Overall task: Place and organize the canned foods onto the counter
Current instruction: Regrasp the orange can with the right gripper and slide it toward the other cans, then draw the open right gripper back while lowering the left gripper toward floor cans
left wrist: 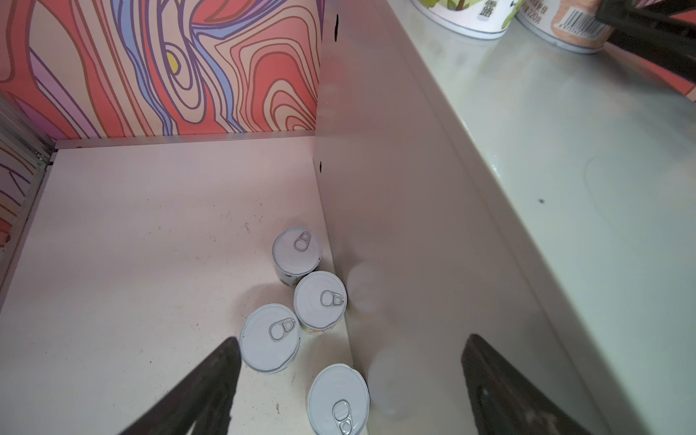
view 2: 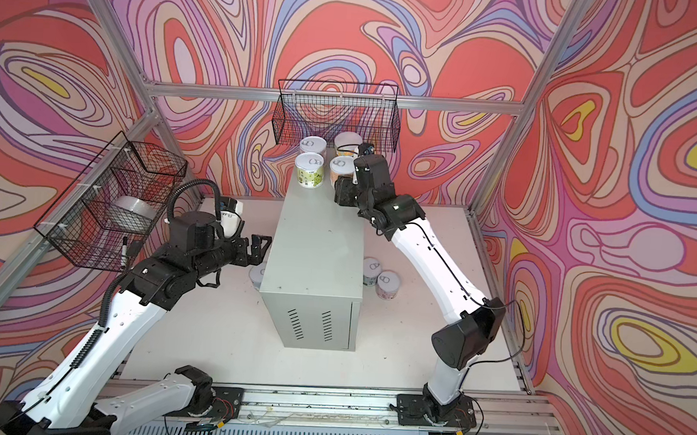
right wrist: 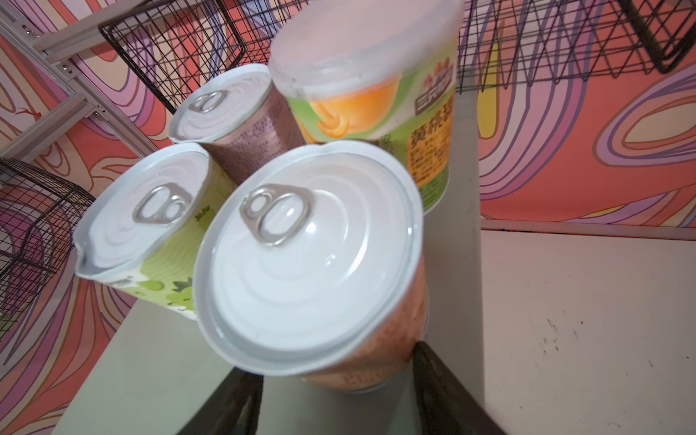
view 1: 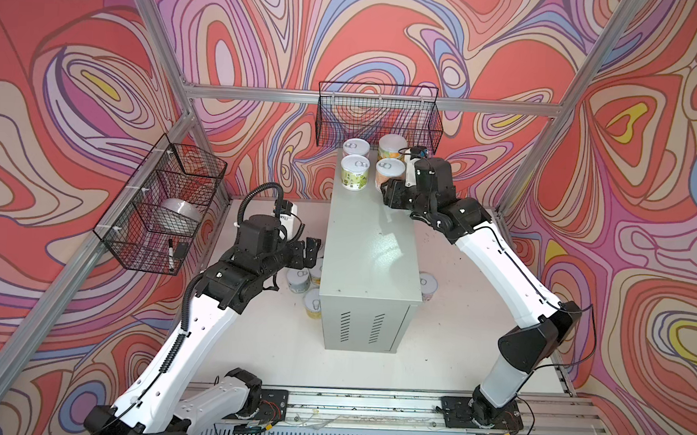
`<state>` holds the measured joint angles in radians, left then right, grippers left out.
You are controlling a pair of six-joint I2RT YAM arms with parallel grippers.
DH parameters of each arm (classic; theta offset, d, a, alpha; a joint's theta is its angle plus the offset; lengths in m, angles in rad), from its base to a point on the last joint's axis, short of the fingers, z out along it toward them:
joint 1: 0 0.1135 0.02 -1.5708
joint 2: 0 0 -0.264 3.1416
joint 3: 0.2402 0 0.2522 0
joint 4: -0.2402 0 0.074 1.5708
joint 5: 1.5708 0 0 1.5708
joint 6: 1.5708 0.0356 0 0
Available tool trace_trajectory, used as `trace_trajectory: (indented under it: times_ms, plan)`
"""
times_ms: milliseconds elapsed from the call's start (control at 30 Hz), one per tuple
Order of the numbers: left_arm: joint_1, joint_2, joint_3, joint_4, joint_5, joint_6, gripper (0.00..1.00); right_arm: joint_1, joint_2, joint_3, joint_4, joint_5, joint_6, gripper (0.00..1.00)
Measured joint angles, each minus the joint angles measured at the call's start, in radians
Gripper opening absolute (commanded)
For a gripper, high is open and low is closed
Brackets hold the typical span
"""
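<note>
left arm (view 1: 201,333) and right arm (view 1: 496,263) are both glossy white shells with pretty chunky black joints, little holes dotted down the white. Left has a ribbed black hose (view 1: 185,308) strapped on, right just a thin black cable (view 1: 520,272). Fingers (left wrist: 203,395) are dark, matte, wedge-shaped

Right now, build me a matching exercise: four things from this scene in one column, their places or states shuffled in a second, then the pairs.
1. green-label can
2. orange-label can
3. white roll
4. left gripper

A. in the wire basket
B. open, above cans on the table
C. just in front of the fingers of the right gripper
D. standing free on the counter

Pairs: 1-D, 2-C, 3-A, 4-B.
</note>
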<state>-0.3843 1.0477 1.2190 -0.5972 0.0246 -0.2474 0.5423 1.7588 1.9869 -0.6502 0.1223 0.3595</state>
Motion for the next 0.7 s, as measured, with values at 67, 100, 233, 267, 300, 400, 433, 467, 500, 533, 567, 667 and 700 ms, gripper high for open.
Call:
trace_trajectory:
  times_ms: [67, 100, 233, 267, 300, 400, 433, 467, 500, 533, 567, 667, 700]
  plan:
    - [0.0, 0.0, -0.002, 0.002, 0.0, 0.0, 0.93, 0.0, 0.007, 0.004, 0.0, 0.0, 0.0, 0.64]
    - [0.0, 0.0, -0.002, 0.003, 0.0, 0.0, 0.94, 0.0, 0.01, 0.005, 0.002, 0.0, -0.001, 0.64]
    - [0.006, 0.001, -0.005, 0.003, -0.001, -0.003, 0.94, 0.0, 0.011, 0.006, 0.002, 0.0, -0.003, 0.65]
    - [0.006, 0.001, -0.007, 0.003, -0.003, -0.005, 0.94, 0.0, 0.011, 0.006, 0.001, 0.001, -0.003, 0.65]
    - [0.006, 0.001, -0.011, 0.004, -0.003, -0.008, 0.94, 0.0, 0.01, 0.006, 0.0, 0.001, -0.003, 0.65]
    - [0.006, 0.0, -0.029, 0.005, -0.007, -0.017, 0.95, 0.0, -0.018, -0.014, -0.01, 0.003, -0.003, 0.65]
    - [0.006, -0.004, -0.039, 0.006, -0.008, -0.019, 0.95, -0.001, -0.04, -0.03, -0.016, 0.005, -0.003, 0.66]
    - [0.006, -0.01, -0.051, 0.008, -0.011, -0.023, 0.95, -0.001, -0.062, -0.044, -0.023, 0.006, -0.003, 0.66]
    - [0.006, -0.014, -0.061, 0.008, -0.013, -0.026, 0.96, -0.001, -0.089, -0.058, -0.029, 0.009, -0.003, 0.68]
    - [0.006, -0.023, -0.072, 0.006, -0.018, -0.029, 0.96, -0.001, -0.125, -0.077, -0.034, 0.014, -0.003, 0.69]
    - [0.006, -0.032, -0.082, 0.007, -0.024, -0.032, 0.96, -0.001, -0.165, -0.095, -0.043, 0.02, -0.003, 0.7]
    - [0.006, -0.062, -0.11, 0.008, -0.034, -0.042, 0.96, -0.003, -0.274, -0.122, -0.078, 0.049, -0.01, 0.75]
    - [0.006, -0.074, -0.121, 0.008, -0.037, -0.045, 0.96, -0.003, -0.305, -0.127, -0.085, 0.062, -0.011, 0.76]
